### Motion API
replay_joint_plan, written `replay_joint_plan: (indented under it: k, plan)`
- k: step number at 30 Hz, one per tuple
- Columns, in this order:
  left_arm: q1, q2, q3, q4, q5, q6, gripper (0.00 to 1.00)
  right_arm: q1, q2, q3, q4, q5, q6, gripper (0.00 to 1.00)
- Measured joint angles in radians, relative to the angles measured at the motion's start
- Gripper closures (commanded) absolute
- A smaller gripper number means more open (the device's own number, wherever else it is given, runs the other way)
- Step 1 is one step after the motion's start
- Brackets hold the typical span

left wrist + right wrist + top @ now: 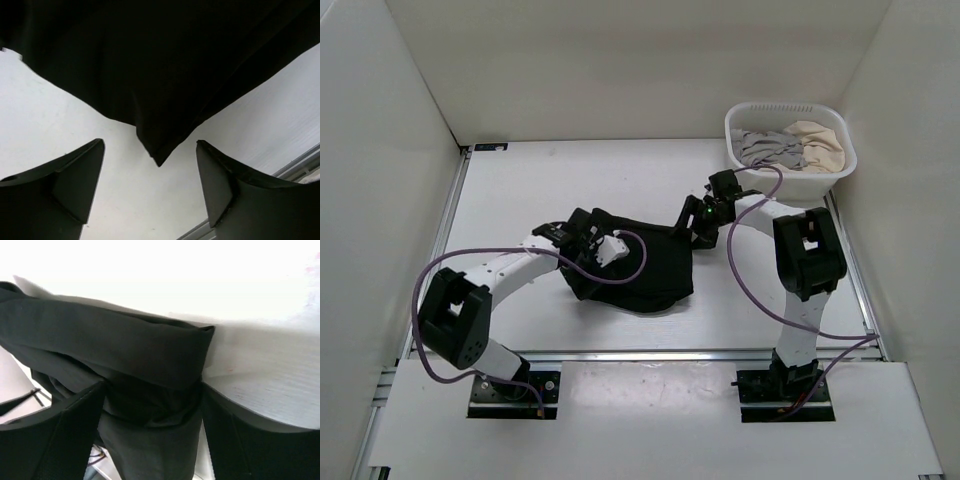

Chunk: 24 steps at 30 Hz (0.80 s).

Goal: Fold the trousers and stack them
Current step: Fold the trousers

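The black trousers (pixel 645 265) lie folded in a compact bundle mid-table. My left gripper (pixel 586 278) is at their left side, low over the table. In the left wrist view its fingers (pixel 75 175) stand wide open and empty, and a pointed corner of the trousers (pixel 159 150) hangs just ahead of the gap without touching them. My right gripper (pixel 693 228) is at the bundle's right edge. In the right wrist view its open fingers (pixel 65 430) stand on either side of a rolled fold of the trousers (pixel 150 405).
A white basket (pixel 735 125) at the back right holds a grey garment (pixel 765 148) and a beige garment (pixel 818 142). White walls close in the table on three sides. A metal rail (pixel 650 352) runs along the front edge, with another down the left side.
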Motion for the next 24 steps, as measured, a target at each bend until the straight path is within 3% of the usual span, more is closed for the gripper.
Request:
replay_joint_plan:
  k: [1,2,3,5,6,7,10,17,20,21,22,24]
  plan:
    - [-0.003,0.002,-0.017,0.006,-0.003,-0.003,0.2,-0.002,0.004,0.0,0.002,0.0,0.005,0.33]
    - [-0.006,0.003,-0.028,0.015,-0.005,-0.008,0.31,-0.002,0.01,0.0,0.007,0.0,0.014,0.4]
    - [-0.014,0.005,-0.037,0.029,-0.006,-0.014,0.37,-0.003,0.018,0.0,0.012,0.003,0.026,0.6]
    - [-0.031,0.014,-0.048,0.057,-0.01,-0.02,0.54,-0.006,0.035,0.0,0.032,0.01,0.05,0.76]
    - [-0.036,0.022,-0.049,0.066,-0.009,-0.024,0.74,-0.007,0.047,0.0,0.039,0.013,0.066,0.87]
    - [-0.042,0.029,-0.049,0.077,-0.007,-0.033,0.86,-0.008,0.057,-0.001,0.048,0.009,0.085,0.91]
    - [-0.049,0.039,-0.059,0.104,-0.005,-0.038,0.86,-0.012,0.063,-0.005,0.072,0.034,0.151,1.0]
    - [-0.084,0.019,-0.146,0.13,-0.035,-0.028,0.83,-0.026,0.019,-0.085,0.178,0.12,0.31,1.0]
    - [-0.111,0.007,-0.153,0.137,-0.044,-0.023,0.67,-0.028,0.016,-0.09,0.198,0.15,0.344,1.0]
    - [-0.119,0.005,-0.155,0.137,-0.046,-0.023,0.58,-0.028,0.016,-0.089,0.203,0.159,0.349,0.97]
    - [-0.124,0.003,-0.155,0.136,-0.049,-0.023,0.52,-0.028,0.017,-0.084,0.202,0.165,0.349,0.78]
    - [-0.13,0.003,-0.155,0.133,-0.056,-0.029,0.3,-0.028,0.025,-0.06,0.193,0.168,0.336,0.54]
